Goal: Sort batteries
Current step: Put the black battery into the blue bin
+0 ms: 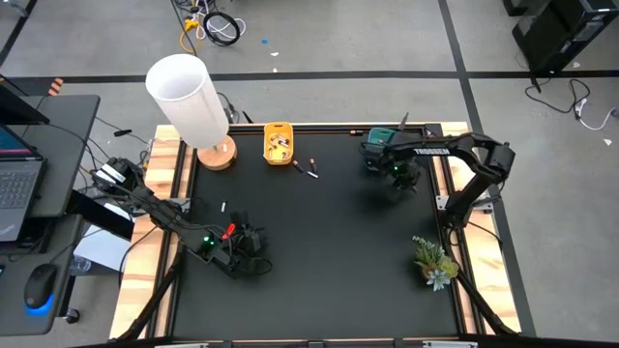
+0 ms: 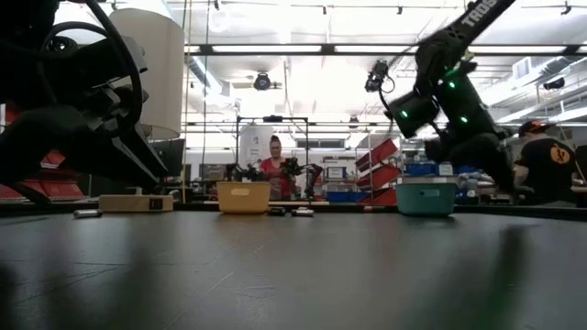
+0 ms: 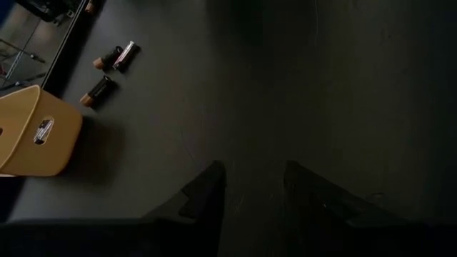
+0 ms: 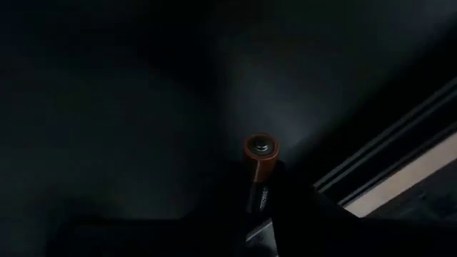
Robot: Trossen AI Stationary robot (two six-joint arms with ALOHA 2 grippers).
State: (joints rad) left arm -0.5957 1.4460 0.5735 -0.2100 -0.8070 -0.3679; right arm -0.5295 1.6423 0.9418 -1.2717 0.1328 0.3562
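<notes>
My right gripper (image 1: 397, 178) is above the table's far right part, beside the teal bin (image 1: 378, 144), and is shut on a dark battery with a copper end (image 4: 260, 160). My left gripper (image 3: 253, 182) is open and empty over the near left part of the black mat (image 1: 253, 242). The yellow bin (image 1: 279, 143) stands at the far middle with batteries in it. Dark batteries with copper ends (image 3: 98, 91) and a silvery one (image 3: 126, 53) lie flat on the mat just right of that bin. One whitish battery (image 1: 223, 206) lies at the left. My right gripper pinches the battery's dark body (image 4: 257, 194) between its two fingers. The battery stands up between the fingers, and its copper end (image 4: 260, 150) points toward the wrist camera. The battery is lifted clear of the mat.
A white lamp (image 1: 189, 92) on a wooden base (image 1: 218, 155) stands at the far left corner. A small plant (image 1: 433, 261) stands at the near right. The mat has a wooden border (image 1: 160, 193). People (image 2: 275, 170) show in the room beyond.
</notes>
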